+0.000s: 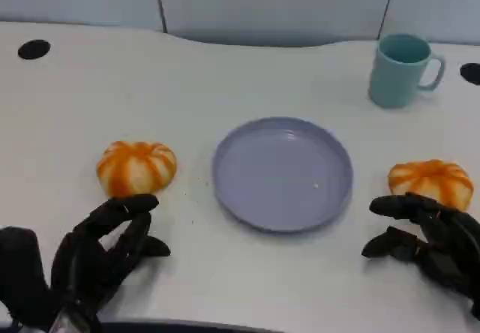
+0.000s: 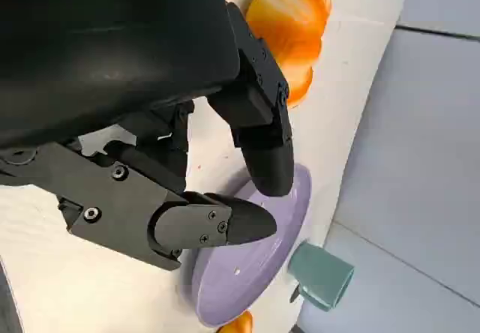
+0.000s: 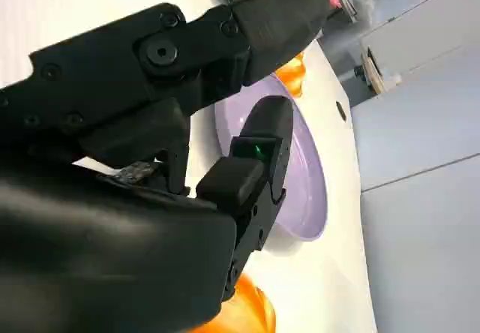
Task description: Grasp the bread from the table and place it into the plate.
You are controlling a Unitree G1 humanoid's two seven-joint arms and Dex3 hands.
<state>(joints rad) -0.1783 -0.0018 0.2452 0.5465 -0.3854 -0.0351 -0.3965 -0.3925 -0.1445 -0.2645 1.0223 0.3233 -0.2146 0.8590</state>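
Nothing is lying in the plate (image 1: 283, 174) yet; both breads (image 1: 136, 167) (image 1: 430, 181) are sitting on the surface (untouched), each hand (image 1: 97, 254) (image 1: 426, 235) hovering with fingers spread, holding nothing.

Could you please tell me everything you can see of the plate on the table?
The plate is round, shallow and lavender, with a low raised rim and a smooth, plastic-looking surface. It lies flat and upright at the middle of the white table, holding nothing but a tiny pale speck. A bread roll lies to one side and another roll to the other, both apart from it. A teal mug stands beyond it. Nothing touches it.
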